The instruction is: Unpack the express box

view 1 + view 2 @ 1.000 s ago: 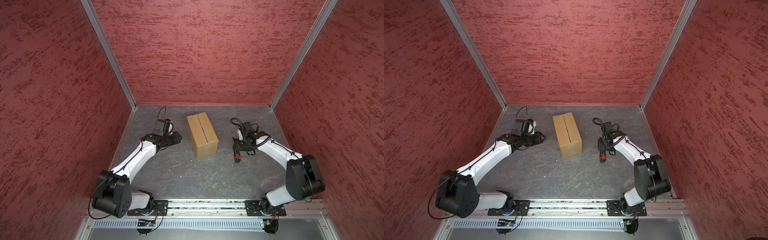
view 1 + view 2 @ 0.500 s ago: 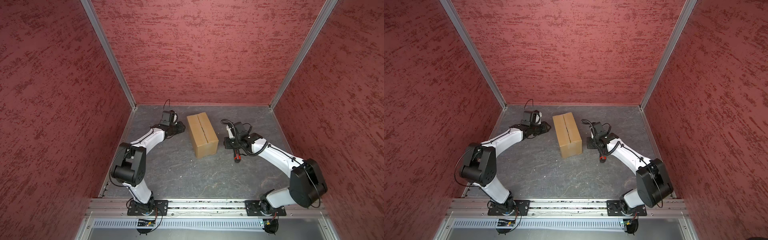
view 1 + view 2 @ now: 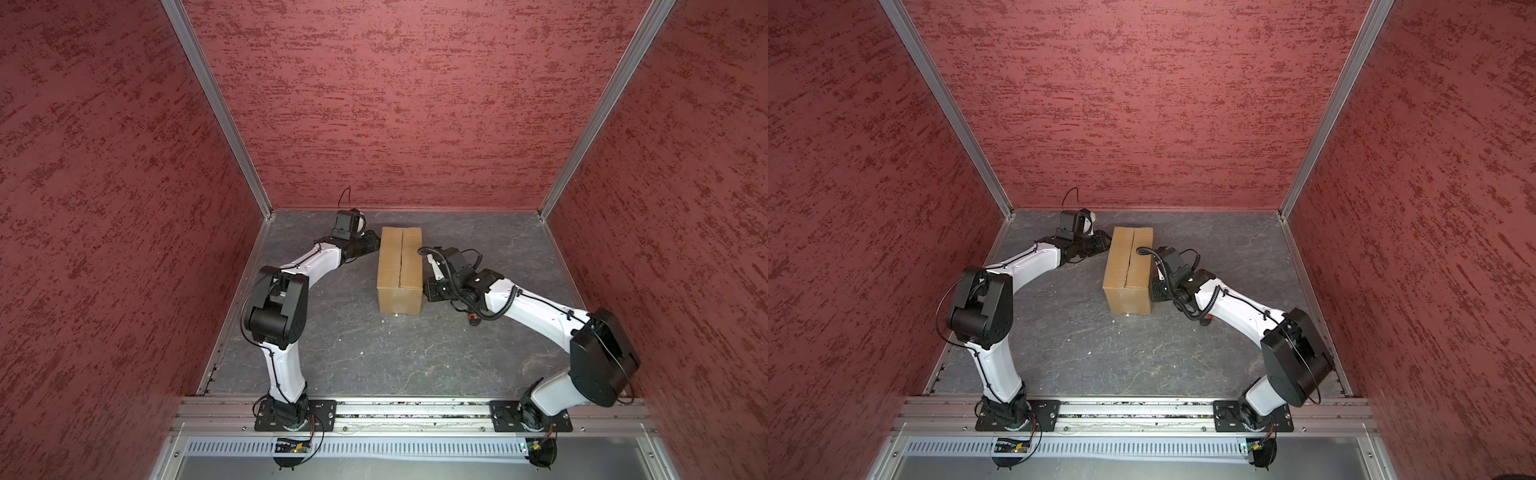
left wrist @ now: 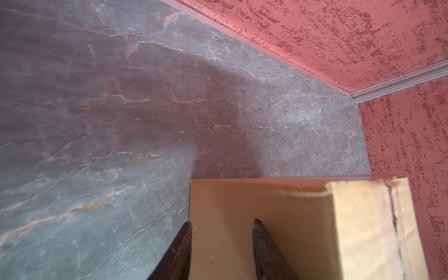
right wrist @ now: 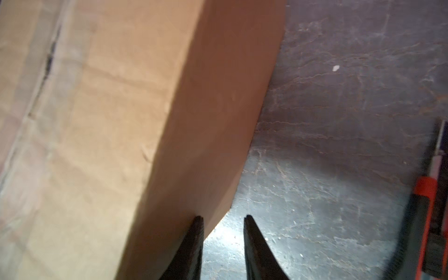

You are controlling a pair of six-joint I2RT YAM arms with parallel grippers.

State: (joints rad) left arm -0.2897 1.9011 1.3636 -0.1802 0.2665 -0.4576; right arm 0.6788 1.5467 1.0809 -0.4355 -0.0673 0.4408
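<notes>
The express box [image 3: 400, 266] [image 3: 1128, 266], a plain brown carton, stands on the grey floor with its top flaps shut along a centre seam. My left gripper [image 3: 374, 245] [image 3: 1105, 243] sits low against the box's left side near the far end. In the left wrist view it [image 4: 221, 223] is open, its tips at the box's side wall [image 4: 278, 218]. My right gripper [image 3: 428, 286] [image 3: 1154, 289] is at the box's right side near the front corner. In the right wrist view it [image 5: 222, 217] is open, one fingertip [image 5: 196, 232] against the box wall [image 5: 206, 121], nothing between the jaws.
An orange-and-black tool [image 3: 473, 319] [image 3: 1207, 319] [image 5: 426, 218] lies on the floor under my right forearm. Red textured walls close in the back and both sides. An aluminium rail [image 3: 415, 409] with both arm bases runs along the front edge.
Both arms have swung in to the box's two sides. The box has turned from a skewed pose to nearly square. The right jaws have narrowed.
</notes>
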